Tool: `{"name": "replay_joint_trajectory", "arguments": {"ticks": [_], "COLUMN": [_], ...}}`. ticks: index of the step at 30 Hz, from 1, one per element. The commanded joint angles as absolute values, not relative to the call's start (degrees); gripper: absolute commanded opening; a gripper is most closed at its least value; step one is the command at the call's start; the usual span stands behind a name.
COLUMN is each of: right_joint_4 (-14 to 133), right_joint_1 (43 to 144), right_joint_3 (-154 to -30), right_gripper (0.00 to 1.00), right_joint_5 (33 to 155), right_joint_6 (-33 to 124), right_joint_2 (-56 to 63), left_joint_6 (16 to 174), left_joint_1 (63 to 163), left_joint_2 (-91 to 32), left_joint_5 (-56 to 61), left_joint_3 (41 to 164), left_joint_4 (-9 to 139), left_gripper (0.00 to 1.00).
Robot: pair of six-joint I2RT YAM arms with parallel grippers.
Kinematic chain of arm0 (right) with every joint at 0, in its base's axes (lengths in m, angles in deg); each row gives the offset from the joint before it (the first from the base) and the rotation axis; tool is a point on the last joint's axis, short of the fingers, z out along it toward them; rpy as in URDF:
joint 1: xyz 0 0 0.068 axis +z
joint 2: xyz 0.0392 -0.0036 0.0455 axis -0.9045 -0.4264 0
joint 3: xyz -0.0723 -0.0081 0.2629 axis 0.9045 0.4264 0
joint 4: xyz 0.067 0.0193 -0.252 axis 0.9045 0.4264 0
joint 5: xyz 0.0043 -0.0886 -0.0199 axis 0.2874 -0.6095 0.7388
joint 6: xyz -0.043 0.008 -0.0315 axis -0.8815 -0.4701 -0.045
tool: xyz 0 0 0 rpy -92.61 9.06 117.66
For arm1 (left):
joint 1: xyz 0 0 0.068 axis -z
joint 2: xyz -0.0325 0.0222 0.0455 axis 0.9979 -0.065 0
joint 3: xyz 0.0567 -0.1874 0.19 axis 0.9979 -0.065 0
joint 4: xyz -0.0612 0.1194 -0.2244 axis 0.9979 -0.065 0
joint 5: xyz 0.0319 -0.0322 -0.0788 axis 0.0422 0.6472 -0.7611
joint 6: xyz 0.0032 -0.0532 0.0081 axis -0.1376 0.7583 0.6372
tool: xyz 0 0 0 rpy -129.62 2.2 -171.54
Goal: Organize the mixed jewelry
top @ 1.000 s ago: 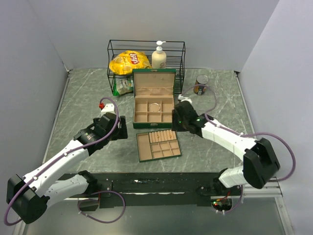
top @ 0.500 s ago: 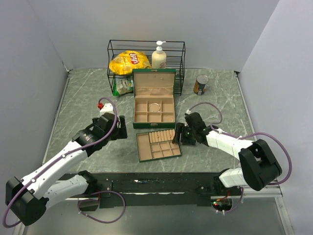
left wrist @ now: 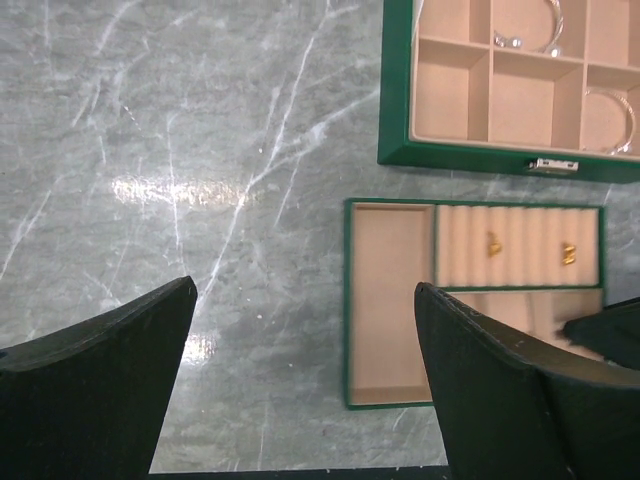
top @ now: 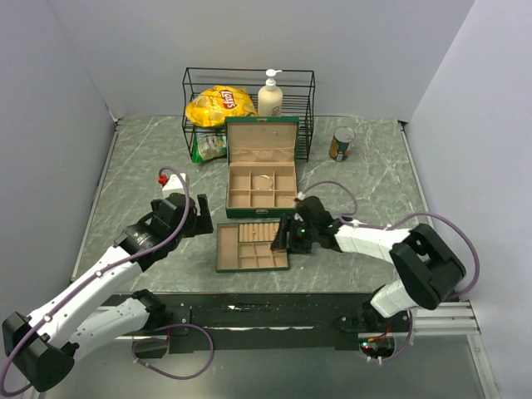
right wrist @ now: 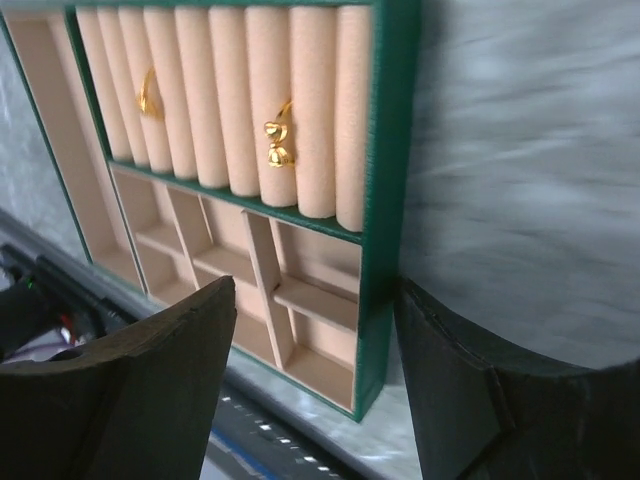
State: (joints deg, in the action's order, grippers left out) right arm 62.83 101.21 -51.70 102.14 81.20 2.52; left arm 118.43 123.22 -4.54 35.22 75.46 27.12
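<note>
The mixed jewelry lies in two places. Thin silvery bangles (left wrist: 528, 30) (left wrist: 612, 118) rest in compartments of the open green box (top: 260, 214). Two small gold pieces (right wrist: 148, 95) (right wrist: 277, 140) sit on the roll section of the flat green tray (top: 229, 249), which lies in front of the box. My right gripper (right wrist: 308, 290) (top: 285, 237) is open and straddles the tray's right wall (right wrist: 377, 290), one finger over the compartments and one outside. My left gripper (left wrist: 304, 285) (top: 202, 218) hangs open over bare table just left of the tray (left wrist: 388, 300), holding nothing.
A black wire rack (top: 249, 71) at the back holds a yellow chip bag (top: 219, 104) and a lotion bottle (top: 269, 93). A green packet (top: 212, 147) lies under the rack. A can (top: 341, 143) stands at the back right, beside the box.
My right arm swung from beside the box down to the tray's right edge, and its jaws opened wider. The tray slid left. My left arm shifted slightly left and up.
</note>
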Motion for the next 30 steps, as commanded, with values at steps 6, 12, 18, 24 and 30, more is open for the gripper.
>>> {"name": "replay_joint_trajectory", "arguments": {"ticks": [6, 12, 18, 24, 30], "right_joint_4": [61.85, 63.35, 64.84, 65.46, 69.23], "right_joint_1": [110.63, 113.62, 116.70, 118.37, 118.90], "right_joint_3": [-65.82, -75.40, -84.63, -91.92, -95.89], "right_gripper": [0.71, 0.70, 0.70, 0.70, 0.70], "right_joint_5": [99.62, 98.39, 99.35, 100.93, 97.34], "right_joint_6": [85.83, 86.53, 87.67, 87.24, 80.13], "right_joint_2": [-9.06, -15.65, -22.77, -28.93, -27.10], "left_joint_6": [120.82, 121.87, 122.40, 123.02, 123.19], "left_joint_1": [123.10, 123.10, 123.10, 123.10, 123.10], "left_joint_2": [0.67, 3.05, 4.28, 5.33, 5.33], "left_joint_5": [41.08, 43.45, 44.77, 46.00, 46.26], "left_joint_3": [76.61, 76.61, 76.61, 76.61, 76.70], "left_joint_4": [26.42, 25.54, 25.10, 24.66, 24.48], "left_gripper": [0.96, 0.96, 0.96, 0.96, 0.96]}}
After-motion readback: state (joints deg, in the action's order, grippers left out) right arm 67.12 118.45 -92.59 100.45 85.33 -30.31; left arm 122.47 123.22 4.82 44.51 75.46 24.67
